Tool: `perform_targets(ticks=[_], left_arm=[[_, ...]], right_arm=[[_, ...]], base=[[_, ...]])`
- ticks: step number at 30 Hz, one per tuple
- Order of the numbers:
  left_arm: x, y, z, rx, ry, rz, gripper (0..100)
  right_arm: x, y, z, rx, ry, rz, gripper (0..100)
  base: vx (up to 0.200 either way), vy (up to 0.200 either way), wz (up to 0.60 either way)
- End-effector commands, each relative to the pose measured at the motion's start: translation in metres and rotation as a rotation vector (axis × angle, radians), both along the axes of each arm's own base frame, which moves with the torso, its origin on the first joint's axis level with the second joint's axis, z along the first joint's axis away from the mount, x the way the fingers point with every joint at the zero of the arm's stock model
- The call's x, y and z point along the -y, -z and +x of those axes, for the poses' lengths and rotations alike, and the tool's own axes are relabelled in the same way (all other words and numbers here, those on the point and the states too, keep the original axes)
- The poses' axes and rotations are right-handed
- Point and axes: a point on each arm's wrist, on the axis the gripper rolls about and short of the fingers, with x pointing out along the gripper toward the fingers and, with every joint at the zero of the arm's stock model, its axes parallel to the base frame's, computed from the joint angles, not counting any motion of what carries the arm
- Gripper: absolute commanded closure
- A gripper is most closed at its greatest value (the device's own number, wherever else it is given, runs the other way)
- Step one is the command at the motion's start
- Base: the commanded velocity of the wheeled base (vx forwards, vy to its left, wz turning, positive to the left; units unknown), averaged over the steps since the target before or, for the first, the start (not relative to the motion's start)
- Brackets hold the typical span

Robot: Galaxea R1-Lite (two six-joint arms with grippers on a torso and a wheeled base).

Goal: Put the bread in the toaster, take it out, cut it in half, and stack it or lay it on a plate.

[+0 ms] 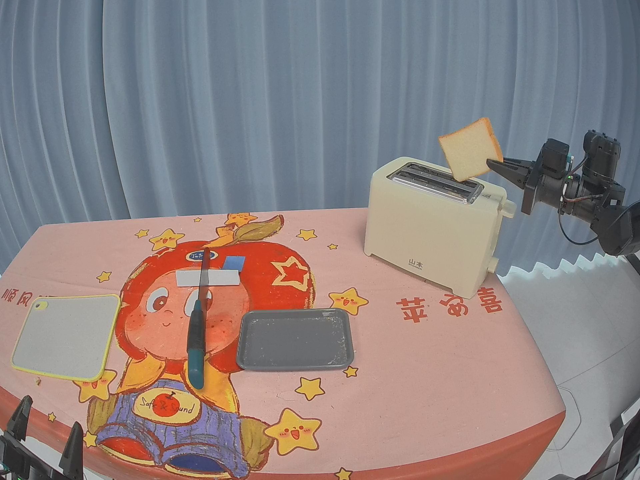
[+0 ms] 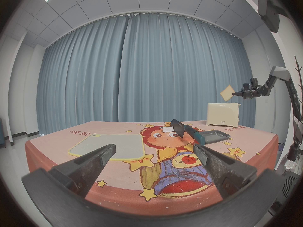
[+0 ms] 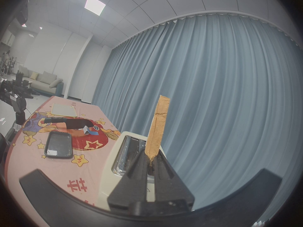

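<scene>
Now my right gripper [image 1: 496, 163] pinches the square tan bread slice [image 1: 471, 148] by its edge, tilted above the cream two-slot toaster [image 1: 433, 228]; I should turn it upright over a slot [image 1: 435, 181] before lowering.

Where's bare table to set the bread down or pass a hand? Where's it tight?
Widest bare patch: the table in front of the toaster, right of the tray. The tray and the cutting board are both bare too. Tightest: the knife lies between board and tray, with narrow strips either side.
</scene>
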Motion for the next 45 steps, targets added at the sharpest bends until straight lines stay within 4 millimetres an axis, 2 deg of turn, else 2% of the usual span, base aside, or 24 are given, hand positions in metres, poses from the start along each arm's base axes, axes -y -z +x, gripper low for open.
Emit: perform_targets(ticks=[1,7,24,45], left_arm=[[0.0,0.005,0.001,-0.015,0.0,0.0,0],[0.0,0.005,0.001,-0.015,0.0,0.0,0],[0.0,0.005,0.001,-0.015,0.0,0.0,0],[0.0,0.005,0.001,-0.015,-0.001,0.0,0]], right_arm=[[0.001,0.012,0.008,-0.029,0.001,-0.002,100],[-0.008,0.011,0.005,-0.024,-0.022,-0.007,100],[-0.016,0.001,0.001,0.008,-0.044,-0.007,100],[-0.02,0.021,0.004,-0.044,-0.053,-0.021,100]], base=[[0.0,0.0,0.0],[0.0,0.0,0.0],[0.0,0.0,0.0],[0.0,0.0,0.0]])
